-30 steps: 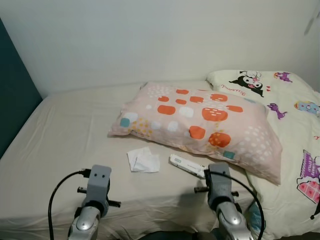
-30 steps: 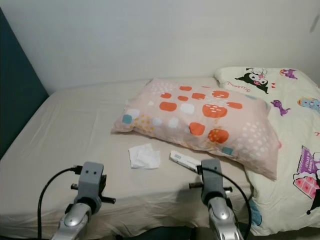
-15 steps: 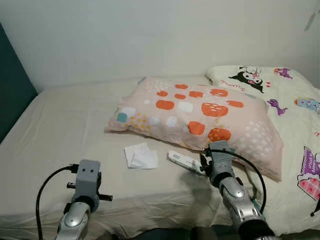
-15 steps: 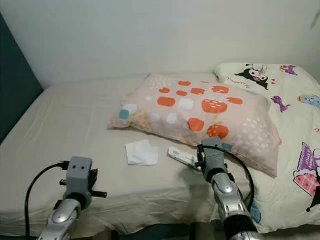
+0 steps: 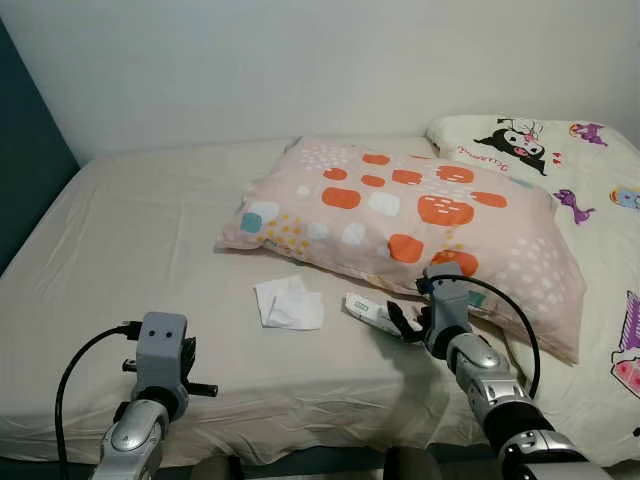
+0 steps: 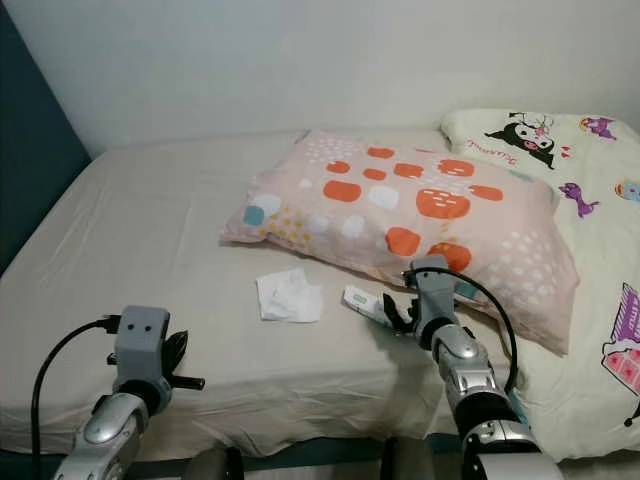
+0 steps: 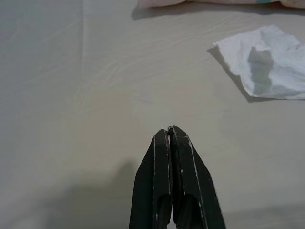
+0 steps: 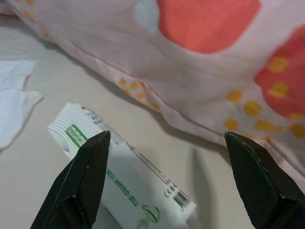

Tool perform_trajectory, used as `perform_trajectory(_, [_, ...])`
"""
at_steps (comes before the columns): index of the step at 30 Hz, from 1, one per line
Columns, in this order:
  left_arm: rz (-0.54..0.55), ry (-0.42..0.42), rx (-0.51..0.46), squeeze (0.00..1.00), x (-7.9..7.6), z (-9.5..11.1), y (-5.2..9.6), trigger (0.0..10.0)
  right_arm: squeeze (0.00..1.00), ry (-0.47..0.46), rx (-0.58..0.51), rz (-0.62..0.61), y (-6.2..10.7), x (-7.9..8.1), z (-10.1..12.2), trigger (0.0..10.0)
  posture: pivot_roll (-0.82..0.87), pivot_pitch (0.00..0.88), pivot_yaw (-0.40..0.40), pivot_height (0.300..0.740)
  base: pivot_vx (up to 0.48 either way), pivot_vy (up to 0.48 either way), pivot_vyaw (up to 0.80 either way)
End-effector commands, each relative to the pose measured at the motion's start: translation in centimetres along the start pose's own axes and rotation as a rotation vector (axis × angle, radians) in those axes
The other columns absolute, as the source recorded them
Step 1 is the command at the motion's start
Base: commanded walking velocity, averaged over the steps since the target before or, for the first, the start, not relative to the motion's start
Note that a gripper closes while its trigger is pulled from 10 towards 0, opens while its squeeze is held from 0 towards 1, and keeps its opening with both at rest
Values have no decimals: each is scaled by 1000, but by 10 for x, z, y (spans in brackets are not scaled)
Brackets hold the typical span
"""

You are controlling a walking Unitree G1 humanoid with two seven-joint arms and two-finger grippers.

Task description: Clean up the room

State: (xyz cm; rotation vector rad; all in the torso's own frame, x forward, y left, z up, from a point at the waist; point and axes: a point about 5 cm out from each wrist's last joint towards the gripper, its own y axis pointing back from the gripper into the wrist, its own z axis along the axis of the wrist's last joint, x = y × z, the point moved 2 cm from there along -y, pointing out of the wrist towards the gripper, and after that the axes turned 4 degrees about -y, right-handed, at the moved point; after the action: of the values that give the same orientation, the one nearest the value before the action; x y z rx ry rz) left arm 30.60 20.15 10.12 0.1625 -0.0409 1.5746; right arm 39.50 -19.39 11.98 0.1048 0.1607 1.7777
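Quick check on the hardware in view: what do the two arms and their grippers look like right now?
Both arms are silver metal with rounded joint segments, each topped by a grey boxy wrist block and looped by a black cable. The left gripper and right gripper each have two long, tapered, matte black fingers. The left block has two small dark holes on its face.

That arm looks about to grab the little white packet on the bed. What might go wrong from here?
The right gripper is open wide over the white packet, which lies flat on the soft sheet, so the fingers may dig into the fabric or push the packet away. The pillow edge lies right beside it and could get pinched too. The crumpled tissue lies apart, probably safe.
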Motion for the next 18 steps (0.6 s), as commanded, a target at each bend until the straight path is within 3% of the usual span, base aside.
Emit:
perform_trajectory(1, [14, -2, 15, 0, 7, 0, 2, 10000, 1000, 0, 60, 10, 1, -3, -8, 10000, 129, 271, -22, 577, 0, 0, 0])
perform_trajectory(5, [11, 3, 17, 0, 6, 1, 2, 10000, 1000, 78, 119, 13, 1, -5, -11, 10000, 128, 272, -23, 577, 0, 0, 0])
perform_trajectory(6, [10, 6, 20, 0, 5, 2, 2, 10000, 0, 119, 148, 22, 1, -6, -13, 10000, 127, 270, -24, 577, 0, 0, 0])
perform_trajectory(10, [7, 19, 24, 0, 2, 2, 3, 10000, 0, 174, 227, 53, 4, -9, -20, 10000, 126, 269, -25, 577, 0, 0, 0])
perform_trajectory(18, [1, 26, 30, 0, -2, 1, 4, 10000, 0, 224, 276, 32, 7, -18, -23, 10000, 123, 268, -24, 577, 0, 0, 0])
